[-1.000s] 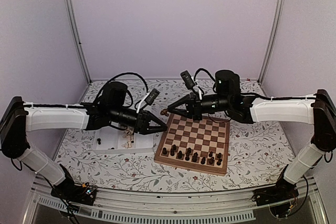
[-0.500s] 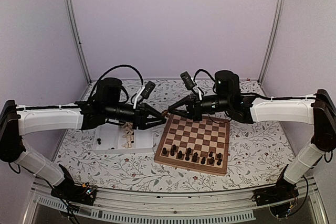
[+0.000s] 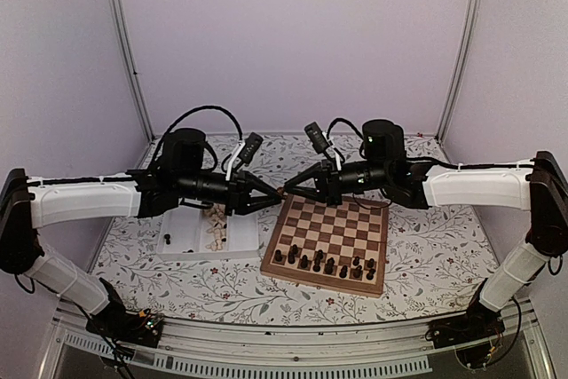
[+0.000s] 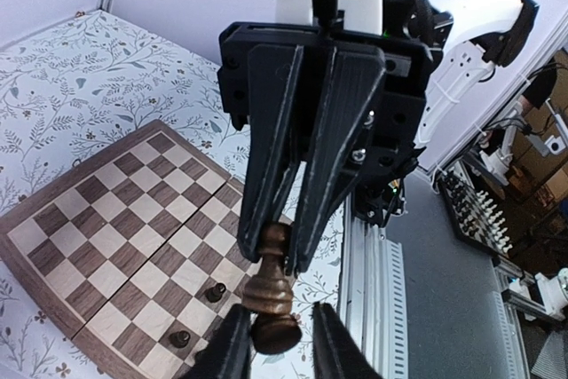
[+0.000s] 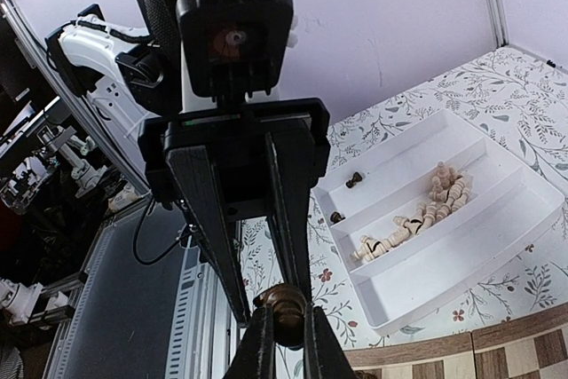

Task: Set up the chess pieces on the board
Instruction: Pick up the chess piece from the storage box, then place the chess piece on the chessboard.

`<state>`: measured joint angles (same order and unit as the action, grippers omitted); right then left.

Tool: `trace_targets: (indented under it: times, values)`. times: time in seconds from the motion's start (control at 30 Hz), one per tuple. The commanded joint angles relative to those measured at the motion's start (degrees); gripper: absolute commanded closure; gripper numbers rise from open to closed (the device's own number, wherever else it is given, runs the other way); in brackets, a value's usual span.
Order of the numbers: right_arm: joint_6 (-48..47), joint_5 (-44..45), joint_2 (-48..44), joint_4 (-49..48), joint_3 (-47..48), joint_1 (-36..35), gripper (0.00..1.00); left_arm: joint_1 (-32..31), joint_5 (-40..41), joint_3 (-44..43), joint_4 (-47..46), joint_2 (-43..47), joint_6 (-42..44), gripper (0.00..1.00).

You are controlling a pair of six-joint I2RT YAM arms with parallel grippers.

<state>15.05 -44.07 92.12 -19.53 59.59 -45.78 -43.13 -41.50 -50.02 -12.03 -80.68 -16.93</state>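
Observation:
A dark chess piece (image 4: 271, 295) hangs in the air above the far left corner of the board (image 3: 330, 230). My right gripper (image 5: 286, 336) is shut on its head. My left gripper (image 4: 277, 345) meets it tip to tip, and its fingers (image 4: 232, 348) flank the piece's base with a thin gap on one side. In the top view both grippers meet at the piece (image 3: 279, 192). Several dark chess pieces (image 3: 325, 264) stand on the board's near rows. Pale pieces (image 5: 417, 217) lie in the tray.
A white three-compartment tray (image 3: 191, 249) sits left of the board and holds pale chessmen (image 3: 216, 229) and a few dark ones (image 5: 353, 179). The floral tablecloth runs to the metal rail (image 3: 293, 343) at the near edge.
My left arm has risen slightly beside the right gripper, and its jaws have narrowed around the piece's base. The right arm has stayed still.

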Motion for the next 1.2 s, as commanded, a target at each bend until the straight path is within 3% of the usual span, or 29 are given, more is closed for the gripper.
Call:
trace_targets:
  times: [0.0,0.2,0.37,0.5,0.73,1.0,1.17]
  values:
    - [0.06,0.12,0.26,0.93,1.46,0.2,0.98,-0.72,-0.87,-1.74,-1.15,-0.94,0.67,0.79]
    - [-0.24,0.49,0.43,1.79,2.17,0.19,0.98,-0.72,-0.58,-1.49,-0.35,-1.01,1.16,0.89]
    - [-1.13,4.03,-1.43,5.48,3.61,1.28,0.98,-0.72,-0.52,-1.57,2.82,-0.86,2.51,0.91]
    - [-5.6,13.52,-4.44,19.88,7.64,1.7,0.98,-0.52,3.5,-3.32,13.98,0.17,6.09,0.92]
    - [-10.3,24.91,-2.72,43.23,12.08,1.72,0.97,2.53,13.9,-14.56,29.41,-0.87,9.66,0.93]
    - [-12.88,33.21,1.41,62.48,17.0,1.67,0.96,5.54,19.59,-18.83,27.35,-3.51,12.24,0.94]
    - [-12.85,34.56,5.01,67.89,19.3,0.43,0.97,11.05,16.59,-11.36,21.55,-0.24,11.56,0.95]
